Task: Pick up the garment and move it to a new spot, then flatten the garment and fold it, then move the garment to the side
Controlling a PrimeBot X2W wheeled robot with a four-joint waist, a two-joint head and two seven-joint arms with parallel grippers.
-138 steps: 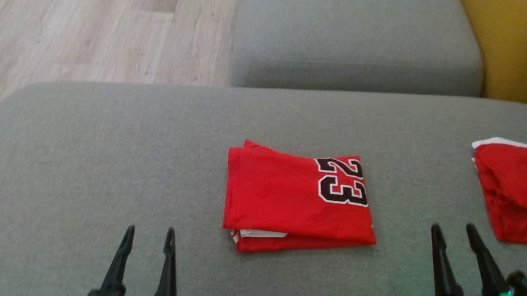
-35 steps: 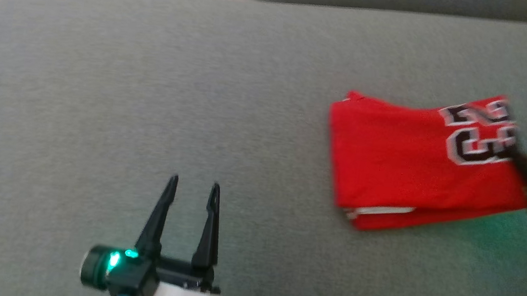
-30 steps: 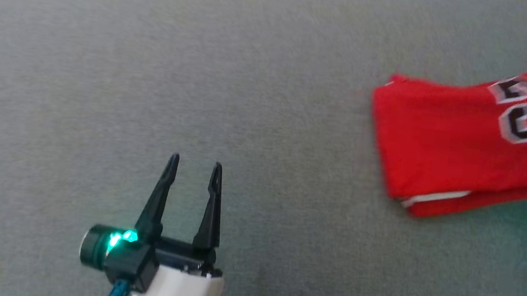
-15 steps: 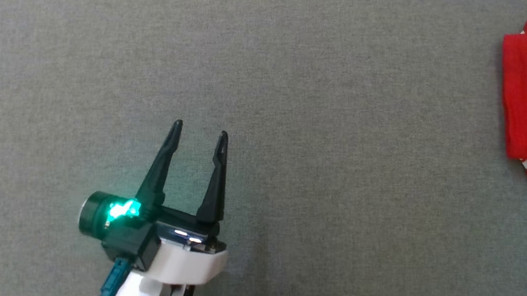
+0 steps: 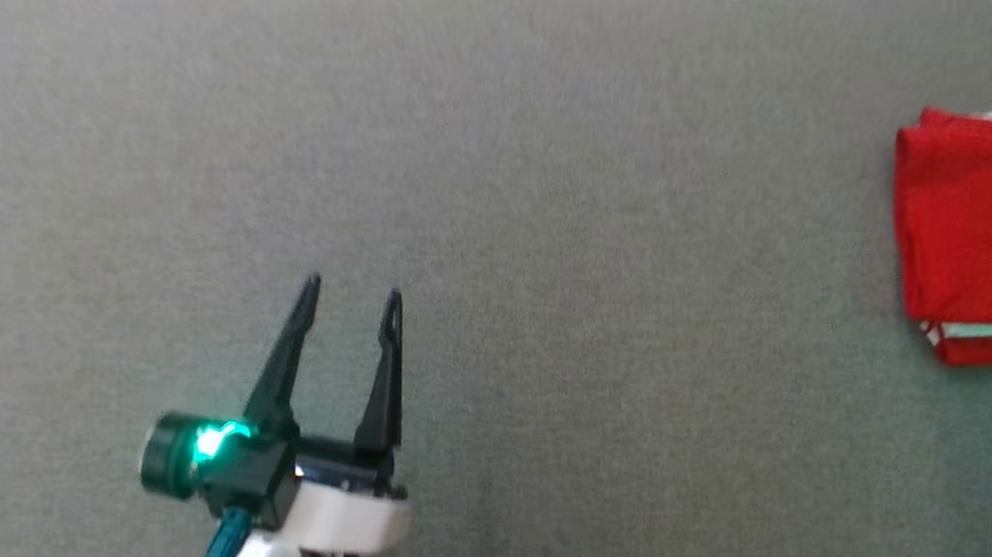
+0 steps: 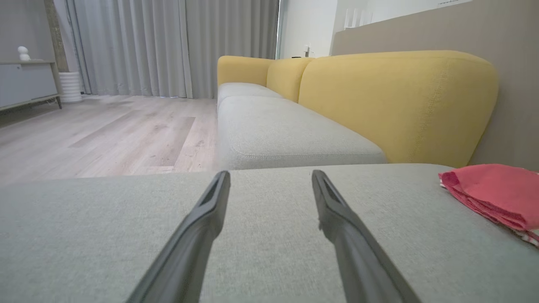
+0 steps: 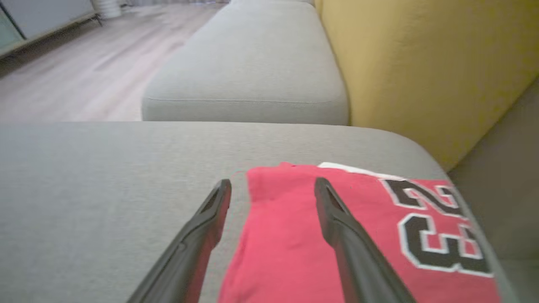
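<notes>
**A:** Head view first: what is the left gripper [image 5: 352, 286] doing?

**B:** Its two dark fingers stand wide apart over the bare grey cushion [image 5: 607, 262]. It holds nothing and touches nothing that I can make out.

**A:** And the right gripper [image 7: 273, 180]?

**B:** In the right wrist view it is spread just as wide, and empty. One finger crosses over the folded red garment [image 7: 286, 235]; the other lies beside its edge, over the cushion. I can't tell whether either presses the cloth.

**A:** Where does the garment lie?

**B:** Flat on the cushion, far to the robot's right, well apart from the left gripper and near the yellow backrest [image 7: 421, 63].

**A:** The room?

**B:** Pale wood floor [image 6: 105, 134] lies beyond the cushion, and a second seat cushion [image 6: 286, 134] runs along the backrest. There are grey curtains [image 6: 168, 46] and a low cabinet [image 6: 25, 82].

**A:** What does each view add?

**B:** The right wrist view gives the black number 23 [image 7: 438, 227]. The head view gives the stacked layers with a white strip at the near edge. The left wrist view gives the garment side-on, as a low red stack.
</notes>
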